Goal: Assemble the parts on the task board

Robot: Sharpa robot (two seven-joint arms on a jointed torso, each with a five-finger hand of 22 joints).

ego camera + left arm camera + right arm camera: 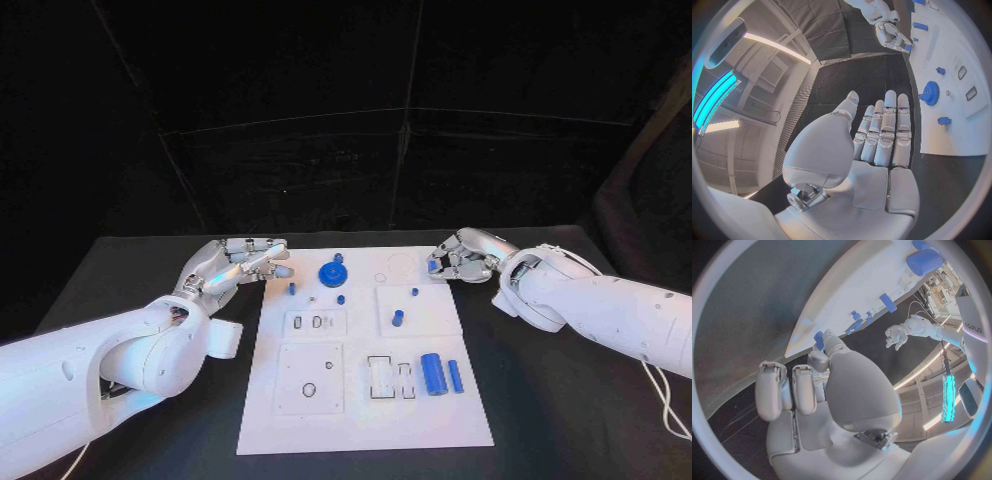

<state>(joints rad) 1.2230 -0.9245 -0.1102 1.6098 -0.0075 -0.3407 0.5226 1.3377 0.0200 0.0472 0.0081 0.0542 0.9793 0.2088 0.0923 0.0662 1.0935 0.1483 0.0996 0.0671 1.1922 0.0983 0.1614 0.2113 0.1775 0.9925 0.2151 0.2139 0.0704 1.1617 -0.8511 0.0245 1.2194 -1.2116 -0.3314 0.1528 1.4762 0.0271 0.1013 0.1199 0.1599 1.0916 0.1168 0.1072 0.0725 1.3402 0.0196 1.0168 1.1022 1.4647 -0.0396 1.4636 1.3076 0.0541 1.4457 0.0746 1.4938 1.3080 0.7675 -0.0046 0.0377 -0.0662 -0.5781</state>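
The right hand [459, 258] hovers over the far right corner of the flat white rectangular task board [361, 420]. It is clenched around a small blue plastic piece [819, 338], pinched at the fingertips (the hold is read from both wrist views; the piece's exact shape is too small to tell). The left hand [873, 145] is released: fingers extended, nothing in the palm, positioned just beside the board's far left corner.

Governing relation: the held piece sits above the board's far right edge, and most open seats lie toward the robot from it. The two rectangular outlined slots [391, 377] lie in the near half, just beside the loose cylinders. The right hand is nearer to these than the left. Which seat the held piece belongs to cannot be determined.

Parts inventory, head view:
- One blue toothed gear wheel [332, 272], standing on the far half, near the left hand.
- Four short blue pegs [397, 318], apparently upright, spread across the far half.
- One thick blue cylinder [430, 373] and one slimmer blue cylinder [456, 376], lying side by side near the right edge. Their long axes run from near to far, parallel to the board's long side.
- One held piece, as above.

Judgement: a cylinder pickup suits the right hand, fingers closing across the long axis, once the held piece is seated.
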